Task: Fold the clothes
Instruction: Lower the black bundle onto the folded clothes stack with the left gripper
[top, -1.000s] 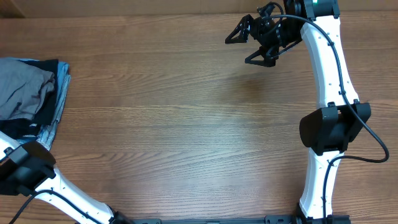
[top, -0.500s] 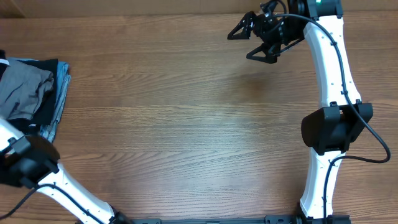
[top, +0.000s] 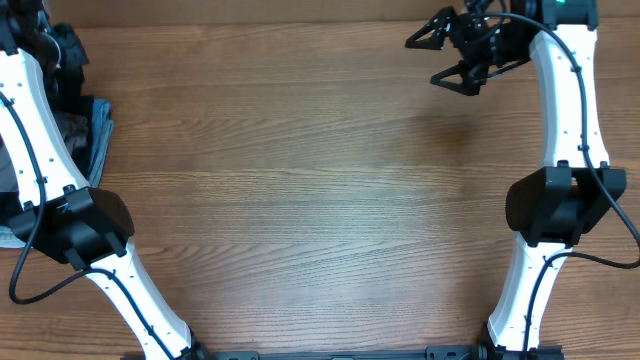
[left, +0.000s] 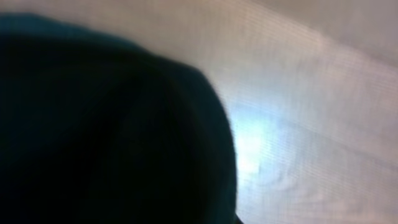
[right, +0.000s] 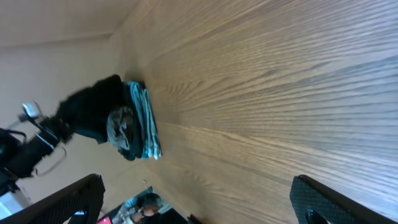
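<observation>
Your right gripper (top: 452, 58) hangs up near the far right corner of the table (top: 300, 190). Its two fingers are spread wide apart and there is nothing between them. In the right wrist view you see both fingertips (right: 81, 193) at the bottom corners, far from each other, with only bare wood under them.

Your left gripper is much harder to read. The left arm (top: 35, 110) reaches up the left edge of the table to the far left corner, and its end is cut off at the top of the overhead view. The left wrist view is almost all a dark blur (left: 106, 124) with some pale, blurry surface beside it. But the left fingers are closed, likely holding dark cloth.

The clothes (top: 80, 120) sit in a folded pile at the left edge of the table, partly under the left arm. You can see grey, blue and dark cloth. In the right wrist view the pile (right: 134, 127) shows far away, with a dark piece (right: 93, 112) next to it that looks like it is near the left arm's end.

It looks like you are well along: putting a dark piece onto the pile. Nothing is spread flat on the table now, but folded clothes are already stacked at the left edge.

Next, you likely need to let go of the dark piece on top of the pile.
</observation>
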